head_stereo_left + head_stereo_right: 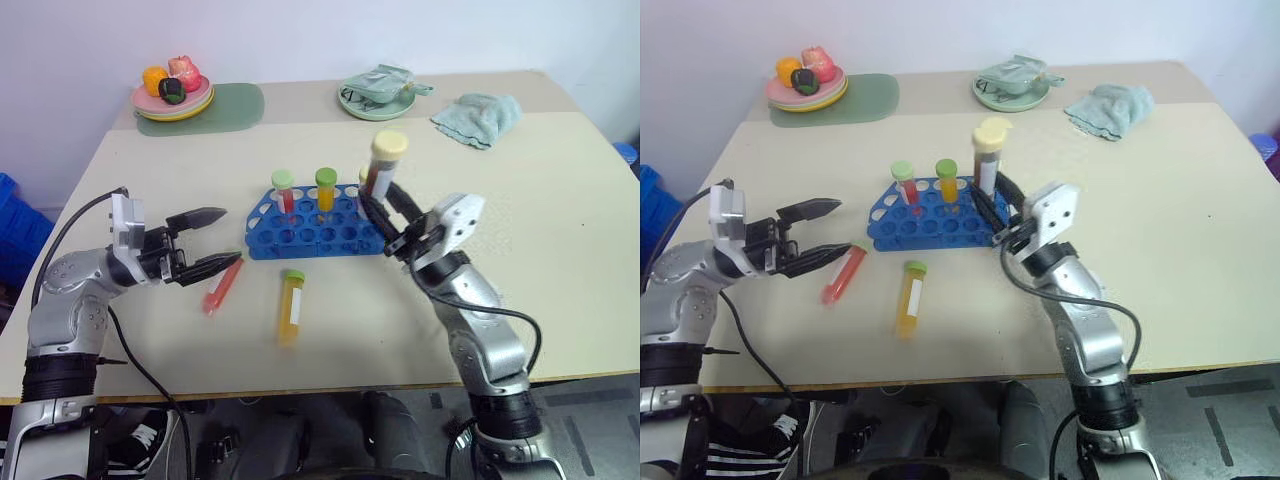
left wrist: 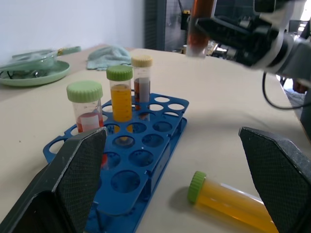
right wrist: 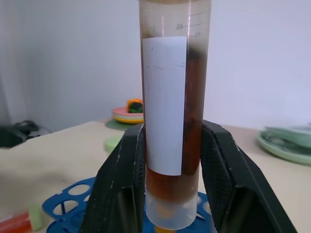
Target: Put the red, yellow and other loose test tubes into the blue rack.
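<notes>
Already the blue rack (image 1: 315, 228) held tubes standing upright: a green-capped red tube (image 1: 284, 193), a green-capped yellow-orange tube (image 1: 326, 192), and, as the left wrist view made plain, a pale-capped tube with dark contents (image 2: 142, 80) just behind them. The right end effector (image 1: 393, 222) was pinching the dark brownish-red tube (image 1: 383, 165) between its two fingers, upright with its pale yellow cap on top, hovering above the rack's near right corner — not yet seated in a hole, by my reading. Two loose tubes were left on the bench (image 1: 560, 220): a red tube (image 1: 222, 287) lying just below the left end effector (image 1: 214, 243), whose fingers stood spread wide with nothing between them, and a yellow-orange tube with a green cap (image 1: 290, 305) lying a little further off, between the two end effectors and in front of the rack. So the task looked roughly midway: one tube in transit, two still to be picked up. The head views gave the whole layout and both lying tubes at once; the left wrist view showed which rack holes were filled and the open holes nearest the left end effector, plus the lying yellow-orange tube; the right wrist view showed up close the white label and the finger pads (image 3: 218, 165) pressed against either side of the held tube, its bottom over the rack.
</notes>
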Tool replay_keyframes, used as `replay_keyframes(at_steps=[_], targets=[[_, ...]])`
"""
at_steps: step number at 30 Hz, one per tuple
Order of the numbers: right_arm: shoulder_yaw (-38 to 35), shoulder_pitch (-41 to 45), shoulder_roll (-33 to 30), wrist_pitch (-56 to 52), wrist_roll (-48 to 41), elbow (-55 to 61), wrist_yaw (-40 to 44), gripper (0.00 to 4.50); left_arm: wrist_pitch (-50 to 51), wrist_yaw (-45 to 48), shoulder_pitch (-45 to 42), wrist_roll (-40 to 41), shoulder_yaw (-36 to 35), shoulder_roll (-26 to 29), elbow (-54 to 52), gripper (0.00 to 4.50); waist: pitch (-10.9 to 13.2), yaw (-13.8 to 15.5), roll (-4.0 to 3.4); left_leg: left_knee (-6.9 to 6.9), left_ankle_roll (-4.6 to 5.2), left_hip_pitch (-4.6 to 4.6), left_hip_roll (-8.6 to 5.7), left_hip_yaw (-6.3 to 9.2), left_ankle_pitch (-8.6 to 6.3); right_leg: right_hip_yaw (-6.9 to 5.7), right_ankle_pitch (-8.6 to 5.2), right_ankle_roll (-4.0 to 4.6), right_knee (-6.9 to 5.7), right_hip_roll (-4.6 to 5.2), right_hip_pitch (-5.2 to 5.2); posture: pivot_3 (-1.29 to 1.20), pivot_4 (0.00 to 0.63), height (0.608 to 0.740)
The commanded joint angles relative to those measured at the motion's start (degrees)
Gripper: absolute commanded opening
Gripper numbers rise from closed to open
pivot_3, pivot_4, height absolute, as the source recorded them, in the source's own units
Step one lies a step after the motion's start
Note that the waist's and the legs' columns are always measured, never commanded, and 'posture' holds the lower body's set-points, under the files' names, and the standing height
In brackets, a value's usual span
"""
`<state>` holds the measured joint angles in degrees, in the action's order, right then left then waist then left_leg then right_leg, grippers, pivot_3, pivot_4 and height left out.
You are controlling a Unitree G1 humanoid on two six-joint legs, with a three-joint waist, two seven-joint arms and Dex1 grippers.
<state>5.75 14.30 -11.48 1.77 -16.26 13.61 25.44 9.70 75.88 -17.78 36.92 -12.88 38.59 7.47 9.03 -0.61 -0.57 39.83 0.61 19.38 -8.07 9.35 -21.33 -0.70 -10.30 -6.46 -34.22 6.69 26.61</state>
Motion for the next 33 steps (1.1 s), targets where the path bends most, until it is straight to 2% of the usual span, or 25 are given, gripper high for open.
replay_keyframes(at_steps=[1,5,10,17,33], targets=[[1.27,2.18,2.17,10.57,3.47,-7.45,2.08,1.33,2.18,-0.44,1.81,1.74,-2.19,1.72,-4.29,4.50,0.00,-0.29,-0.01,-0.02,0.00,0.00,0.00,0.00,0.00,0.00,0.00,0.00,0.00,0.00,0.02,0.00,0.150,0.740],[1.10,4.54,3.53,18.29,7.18,-16.07,1.63,1.33,4.60,-1.23,3.12,3.06,-3.27,2.51,-6.33,4.50,0.01,-0.50,-0.03,-0.12,-0.03,-0.02,0.02,0.00,0.01,0.03,-0.01,0.01,-0.02,-0.04,0.08,0.00,0.150,0.740],[-0.77,7.28,2.95,21.42,8.20,-23.25,1.49,1.33,7.43,-1.91,5.04,4.01,-3.49,3.45,-10.21,4.50,0.02,-0.42,-0.03,-0.12,-0.03,-0.02,0.02,-0.01,0.01,0.08,-0.01,0.01,-0.02,-0.06,0.08,0.00,0.150,0.740],[-2.82,6.67,0.77,22.24,7.99,-25.58,1.79,1.33,9.08,-1.75,5.06,4.28,-4.39,4.55,-11.37,4.50,0.02,-0.47,-0.03,-0.13,-0.03,-0.02,0.02,-0.01,0.01,0.10,-0.01,0.02,-0.02,-0.07,0.09,0.00,0.150,0.740],[-2.99,5.48,0.76,21.76,8.91,-27.60,2.06,1.33,10.14,-2.25,5.00,4.94,-4.01,4.67,-12.52,4.50,0.02,-0.47,-0.03,-0.15,-0.04,-0.04,0.02,-0.04,0.01,0.16,-0.01,0.02,-0.02,-0.10,0.10,0.00,0.150,0.740]])
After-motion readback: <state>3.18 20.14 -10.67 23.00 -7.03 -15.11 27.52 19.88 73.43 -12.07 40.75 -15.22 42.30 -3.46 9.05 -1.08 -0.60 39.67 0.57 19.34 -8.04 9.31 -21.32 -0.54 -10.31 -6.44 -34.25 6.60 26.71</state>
